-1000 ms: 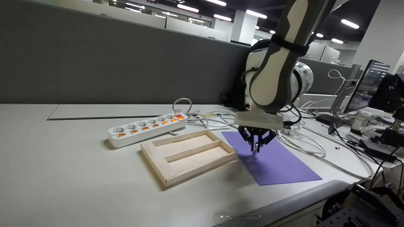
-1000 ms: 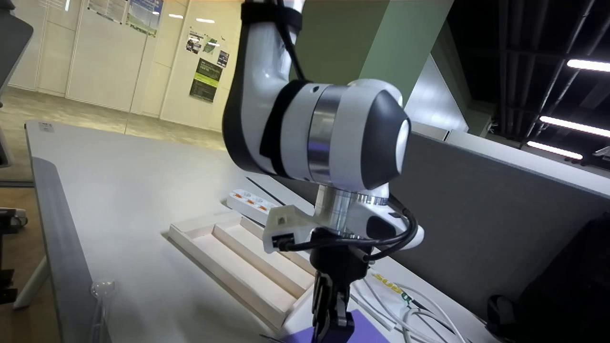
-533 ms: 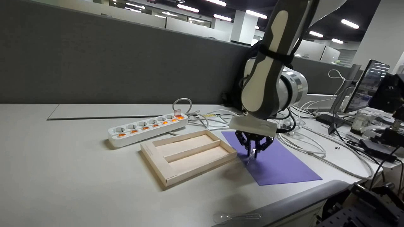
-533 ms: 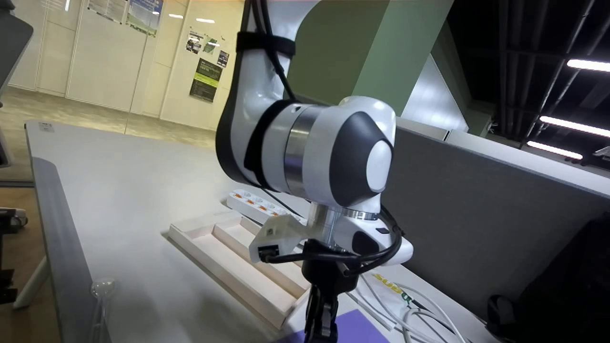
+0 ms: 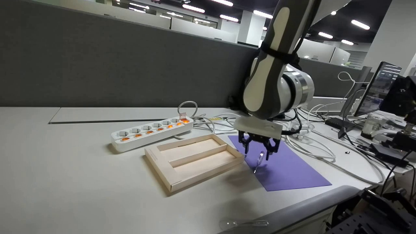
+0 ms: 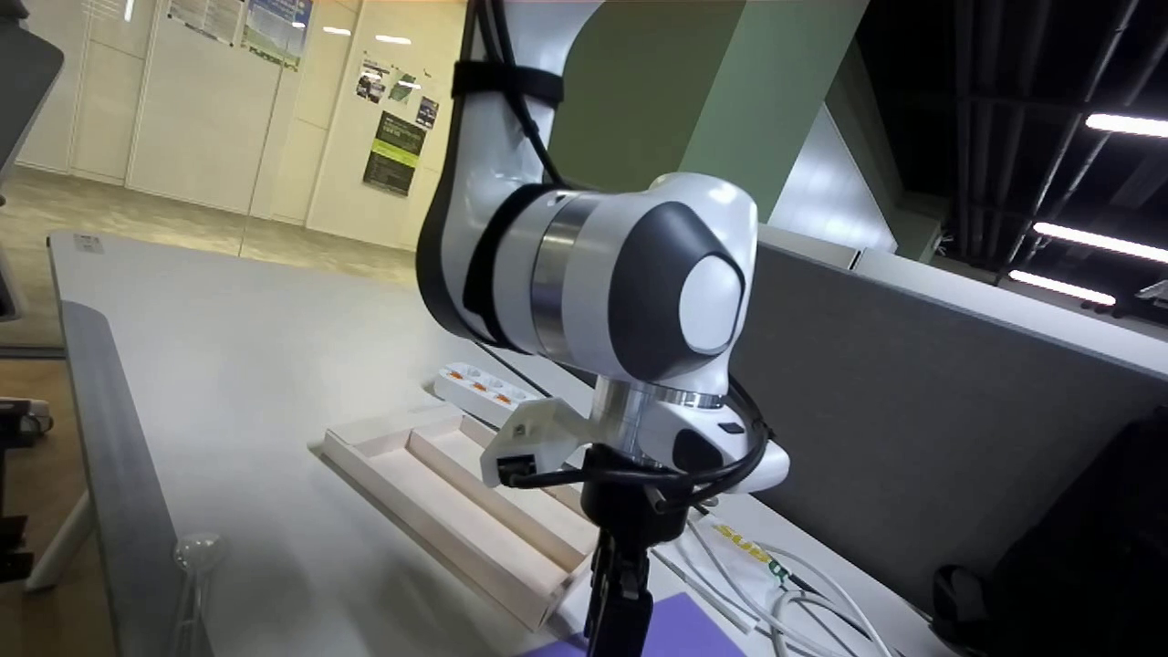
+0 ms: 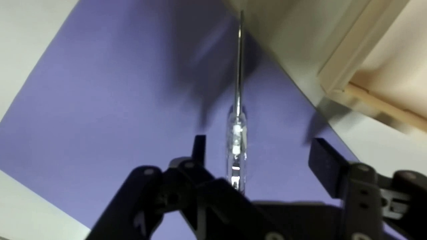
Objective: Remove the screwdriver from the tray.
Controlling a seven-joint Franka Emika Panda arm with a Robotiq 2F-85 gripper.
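A slim screwdriver (image 7: 237, 140) with a clear handle and thin metal shaft looks to lie on the purple sheet, its tip pointing past the sheet's edge near the tray. Above it my gripper (image 7: 257, 146) stands open, one finger on either side of the handle, neither touching it. The handle's end is hidden behind the gripper's linkage. In an exterior view the gripper (image 5: 256, 156) hovers over the screwdriver (image 5: 259, 161) with its fingers spread. The pale wooden tray (image 5: 208, 175), its two long compartments bare, sits just beside the sheet; its rim (image 7: 353, 50) shows at the upper right in the wrist view.
The purple sheet (image 5: 292, 172) lies flat beside the tray. Behind the tray is a white power strip (image 5: 152, 135), with loose cables (image 5: 312, 156) further right. A clear spoon-like object (image 5: 243, 223) rests at the front edge. A grey partition (image 5: 130, 71) backs the desk.
The arm has shifted slightly toward the tray side of the sheet. The gripper, shut on the screwdriver before, has opened and let it go onto the sheet.
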